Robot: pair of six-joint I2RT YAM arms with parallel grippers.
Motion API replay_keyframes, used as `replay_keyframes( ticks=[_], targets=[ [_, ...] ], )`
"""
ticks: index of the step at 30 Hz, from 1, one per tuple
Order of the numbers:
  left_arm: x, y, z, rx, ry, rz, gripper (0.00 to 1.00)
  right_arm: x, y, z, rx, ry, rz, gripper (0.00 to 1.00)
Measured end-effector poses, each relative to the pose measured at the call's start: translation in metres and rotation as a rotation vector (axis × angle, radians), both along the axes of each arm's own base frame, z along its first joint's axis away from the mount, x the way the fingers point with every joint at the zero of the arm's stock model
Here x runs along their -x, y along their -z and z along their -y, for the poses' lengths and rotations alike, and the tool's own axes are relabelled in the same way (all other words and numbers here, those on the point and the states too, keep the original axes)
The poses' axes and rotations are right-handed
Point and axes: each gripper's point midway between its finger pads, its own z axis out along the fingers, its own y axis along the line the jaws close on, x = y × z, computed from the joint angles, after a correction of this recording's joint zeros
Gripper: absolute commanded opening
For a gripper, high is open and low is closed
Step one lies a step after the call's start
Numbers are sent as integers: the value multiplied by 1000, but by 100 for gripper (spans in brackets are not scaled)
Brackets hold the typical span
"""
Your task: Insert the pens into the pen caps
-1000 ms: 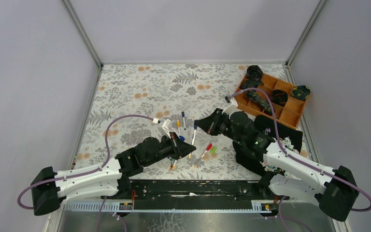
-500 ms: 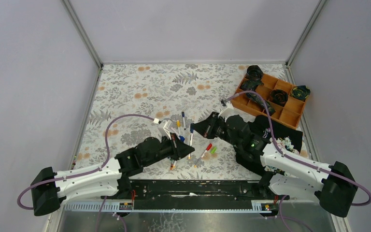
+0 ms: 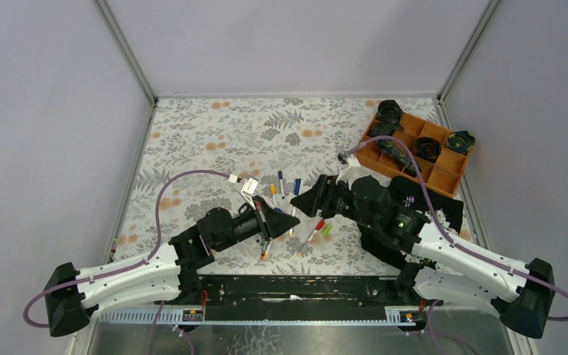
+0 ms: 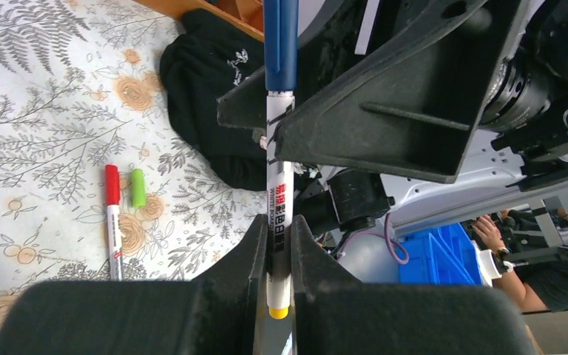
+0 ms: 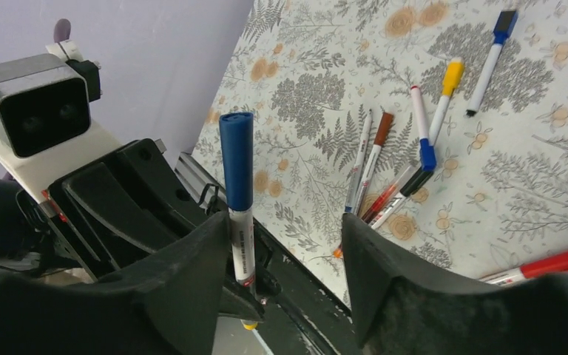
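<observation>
between my two grippers, above the flowered table (image 3: 214, 140), is one white pen (image 4: 279, 200) with a blue cap (image 4: 280, 44) on its far end. my left gripper (image 4: 274, 225) is clamped on its lower barrel. my right gripper (image 5: 285, 229) has its fingers wide apart around the capped end. other pens (image 5: 384, 170) lie on the table, and a red-capped pen (image 4: 112, 222) lies just beside a green cap (image 4: 138, 187).

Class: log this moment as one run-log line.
left gripper: shut on blue-capped pen | right gripper: open, straddling its cap | table: green cap, red-capped pen
</observation>
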Motion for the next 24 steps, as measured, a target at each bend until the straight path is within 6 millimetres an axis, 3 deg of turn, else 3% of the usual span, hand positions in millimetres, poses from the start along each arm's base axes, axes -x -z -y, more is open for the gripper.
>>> replay_keyframes(
  ticks=[8, 12, 15, 18, 22, 24],
  targets=[
    [6, -13, 3, 42, 41, 27, 0, -13, -35, 19, 0, 19, 98, 72],
    [11, -17, 5, 57, 70, 34, 0, -25, -40, 27, -14, 27, 102, 69],
    [14, -18, 6, 62, 88, 37, 0, -26, -45, 19, -30, -17, 102, 65],
    [15, -22, 7, 75, 101, 45, 0, -24, -50, 10, -50, -67, 105, 52],
    [17, -23, 7, 78, 110, 47, 0, -22, -52, 3, -63, -111, 110, 15],
    [17, -20, 8, 68, 112, 42, 0, -19, -55, 0, -80, -128, 105, 4]
  ],
)
